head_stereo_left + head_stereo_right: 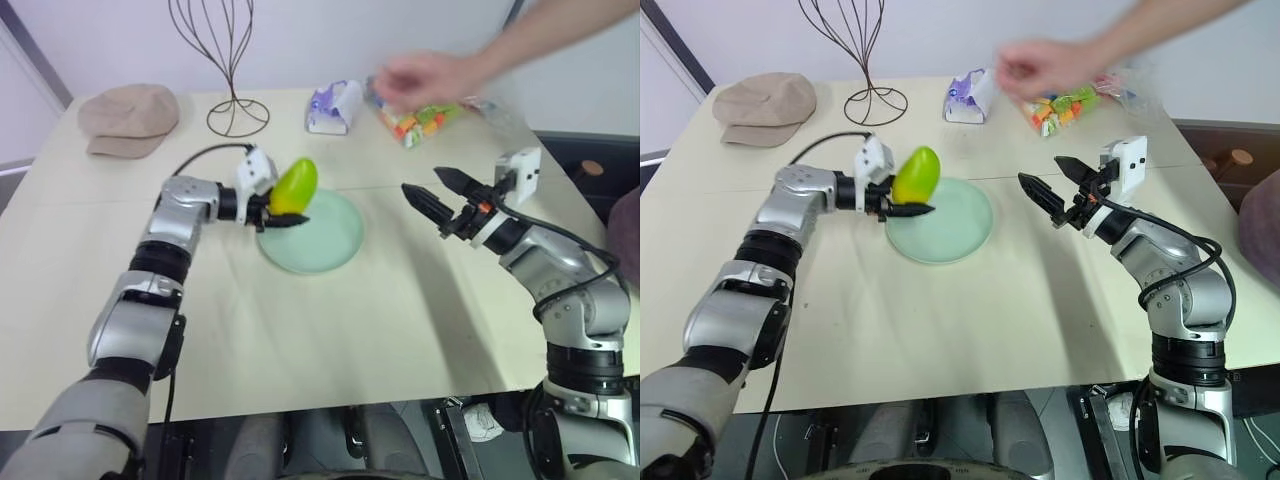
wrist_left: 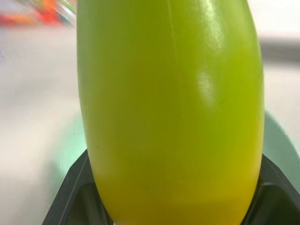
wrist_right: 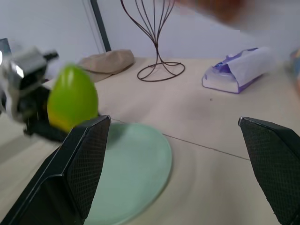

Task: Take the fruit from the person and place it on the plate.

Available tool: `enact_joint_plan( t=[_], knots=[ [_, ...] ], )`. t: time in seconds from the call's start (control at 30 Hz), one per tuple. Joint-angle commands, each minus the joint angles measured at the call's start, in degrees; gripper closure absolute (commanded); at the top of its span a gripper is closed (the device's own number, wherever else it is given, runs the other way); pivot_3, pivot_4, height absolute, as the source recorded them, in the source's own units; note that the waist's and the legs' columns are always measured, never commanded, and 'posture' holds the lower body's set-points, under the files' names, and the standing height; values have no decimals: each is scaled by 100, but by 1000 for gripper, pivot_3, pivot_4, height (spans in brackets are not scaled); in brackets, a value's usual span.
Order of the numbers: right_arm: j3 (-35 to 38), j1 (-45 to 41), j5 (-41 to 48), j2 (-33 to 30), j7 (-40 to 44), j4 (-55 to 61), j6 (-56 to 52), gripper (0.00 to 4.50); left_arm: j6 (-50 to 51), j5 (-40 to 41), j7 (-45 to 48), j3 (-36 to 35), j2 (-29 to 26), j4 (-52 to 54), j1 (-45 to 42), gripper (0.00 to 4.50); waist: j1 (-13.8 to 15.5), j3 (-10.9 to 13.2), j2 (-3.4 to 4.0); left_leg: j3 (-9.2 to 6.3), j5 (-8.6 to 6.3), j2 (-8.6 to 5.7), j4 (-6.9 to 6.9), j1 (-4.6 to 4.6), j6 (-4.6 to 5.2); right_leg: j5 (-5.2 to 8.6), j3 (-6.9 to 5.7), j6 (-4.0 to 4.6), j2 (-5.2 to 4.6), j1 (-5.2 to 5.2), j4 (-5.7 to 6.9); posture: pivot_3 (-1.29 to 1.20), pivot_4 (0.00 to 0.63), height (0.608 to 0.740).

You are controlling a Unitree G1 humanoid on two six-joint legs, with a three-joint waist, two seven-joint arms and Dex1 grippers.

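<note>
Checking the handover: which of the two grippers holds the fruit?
The left gripper, shut on the fruit at the plate's edge; the right gripper is open and empty.

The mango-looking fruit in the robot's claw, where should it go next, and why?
Probably a little further down and inward, then let go. The left gripper is shut on the fruit, which hangs over the left edge of the plate and does not appear to rest on it yet.

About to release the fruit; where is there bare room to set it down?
The plate is bare right of the left gripper holding the fruit. Table in front of it is bare too. Crowded at the back: cap, wire stand, tissue pack, toy bag.
</note>
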State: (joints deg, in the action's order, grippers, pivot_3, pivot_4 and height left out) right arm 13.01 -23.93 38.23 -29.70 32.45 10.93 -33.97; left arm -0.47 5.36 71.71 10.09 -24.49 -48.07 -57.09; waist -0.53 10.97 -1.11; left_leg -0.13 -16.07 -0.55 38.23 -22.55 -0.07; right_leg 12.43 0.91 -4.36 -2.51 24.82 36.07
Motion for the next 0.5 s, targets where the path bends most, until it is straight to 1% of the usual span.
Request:
enact_joint_plan(
  t=[0.03,0.07,0.2,0.23,0.4,0.47,0.5],
  knots=[
    [52,45,-30,116,-94,202,143,0,-402,-220,73,107,107,-43,-356,2195,8,0,0,1,0,-1,0,0,0,0,1,0,-1,0,0,0,150,740],
    [54,79,-34,143,-121,240,147,0,-450,-274,80,132,154,-143,-409,2195,10,0,0,-1,0,-2,0,0,0,0,-1,0,-1,-1,0,0,150,740],
    [129,210,-40,209,-218,368,148,0,-628,-375,204,148,267,-493,-558,136,-8,0,0,1,0,-3,0,1,0,0,0,-1,-1,0,0,0,150,740],
    [140,234,-37,213,-235,393,146,0,-657,-379,214,130,282,-546,-582,58,-25,0,0,1,0,-3,0,1,0,0,0,-1,-1,0,0,0,150,740],
    [175,299,-14,212,-282,442,139,0,-922,-330,-48,-48,293,-709,-668,58,-31,0,0,0,-1,5,-1,4,1,0,1,0,8,1,3,0,150,740],
    [180,288,-33,205,-286,415,149,0,-806,-160,-113,-251,235,-715,-725,58,-23,0,0,-1,-1,5,0,4,1,0,1,0,7,1,4,0,150,740],
    [200,263,-58,190,-284,360,177,0,-733,5,-266,-491,184,-719,-774,58,-20,0,0,0,-1,5,0,4,1,0,1,0,7,1,4,0,150,740]
  ],
)
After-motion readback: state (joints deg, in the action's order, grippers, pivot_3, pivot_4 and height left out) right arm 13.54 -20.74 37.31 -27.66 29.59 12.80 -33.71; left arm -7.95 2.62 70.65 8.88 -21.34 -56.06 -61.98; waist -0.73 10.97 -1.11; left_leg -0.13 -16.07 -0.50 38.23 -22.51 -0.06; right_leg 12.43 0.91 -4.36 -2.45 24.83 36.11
